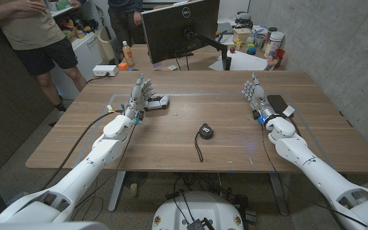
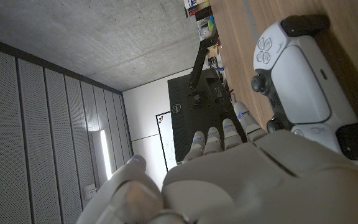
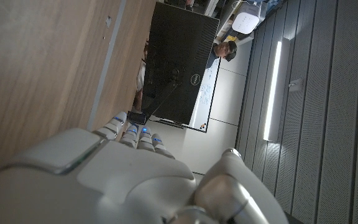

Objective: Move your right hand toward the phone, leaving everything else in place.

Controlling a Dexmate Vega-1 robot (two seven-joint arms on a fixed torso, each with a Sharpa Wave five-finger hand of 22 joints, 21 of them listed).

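A: Which way from the right hand [image 1: 255, 94] is the phone [image 1: 277, 103]?

B: Just beside it, on its outer side, toward the table [image 1: 171, 137] edge. The fingers [image 1: 253, 84] point forward, apart, holding nothing. The phone's long axis runs roughly along the fingers.

A: And the left hand [image 1: 139, 97]?

B: Well apart from the phone, fingers spread, empty, with the controller [image 1: 159, 101] just beside it. The right is far nearer.

A: Counts?

B: 1 phone, 1 controller, 1 tape measure [image 1: 206, 131] between the hands, 1 monitor [image 1: 179, 27] beyond.

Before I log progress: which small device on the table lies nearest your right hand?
The black phone, lying right beside the right hand; the tape measure sits mid-table, the white controller by the left hand.
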